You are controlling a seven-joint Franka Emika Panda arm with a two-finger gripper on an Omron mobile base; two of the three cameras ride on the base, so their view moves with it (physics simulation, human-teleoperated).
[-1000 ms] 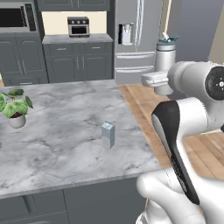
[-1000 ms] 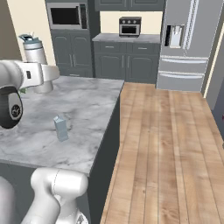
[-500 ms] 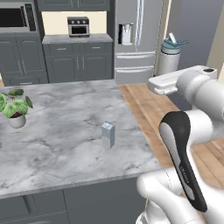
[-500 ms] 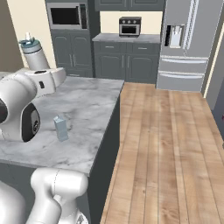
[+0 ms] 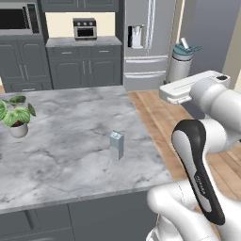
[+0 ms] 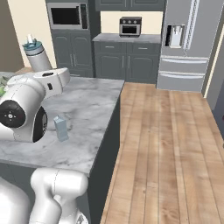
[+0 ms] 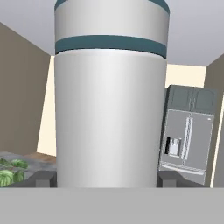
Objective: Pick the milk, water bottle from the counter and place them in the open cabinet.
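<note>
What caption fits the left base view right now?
End effector holds the water bottle aloft in front of the counter; milk stands there.

A steel fridge (image 5: 145,40) with a dispenser in its door stands at the back wall, beside dark grey base cabinets (image 5: 82,70) topped with a pale worktop. A small toaster oven (image 5: 84,28) sits on that worktop. A microwave (image 6: 65,16) is built into the tall unit to the left. A potted plant (image 5: 16,118) with green leaves in a white pot stands at the left. Light wooden floorboards (image 6: 166,148) cover the floor. A tan wall (image 7: 22,96) shows in the hand view.
</note>
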